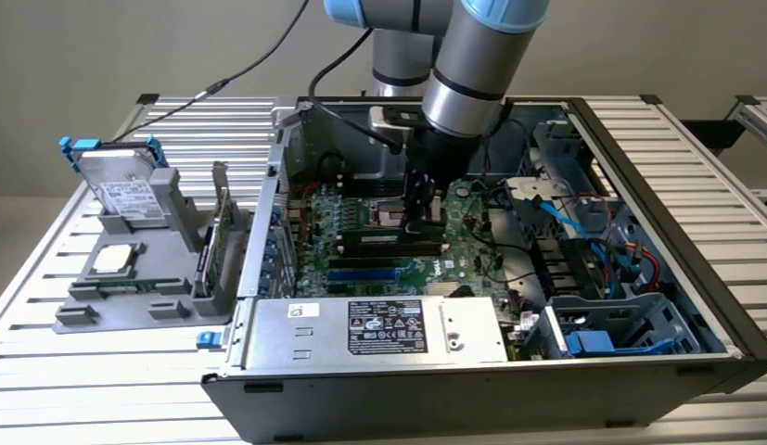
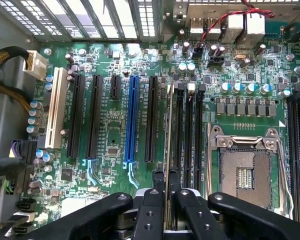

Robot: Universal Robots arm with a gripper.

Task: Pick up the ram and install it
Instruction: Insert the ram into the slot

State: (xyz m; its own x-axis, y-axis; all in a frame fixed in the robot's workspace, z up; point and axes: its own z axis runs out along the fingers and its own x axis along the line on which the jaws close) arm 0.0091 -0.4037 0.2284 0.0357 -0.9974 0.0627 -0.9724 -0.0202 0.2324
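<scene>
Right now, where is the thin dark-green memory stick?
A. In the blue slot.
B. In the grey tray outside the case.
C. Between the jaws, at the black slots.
C: the thin dark-green memory stick stands edge-on between the jaws, at the black slots beside the open processor socket.

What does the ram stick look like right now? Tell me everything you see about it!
The ram is seen edge-on, so it looks like one long, very thin, pale strip. It stands on its edge, running lengthwise along the black memory slots, beside the open processor socket on the green motherboard. The gripper is shut on it, with a black finger pressed against each flat side. Whether its lower edge sits in a slot cannot be told.
</scene>
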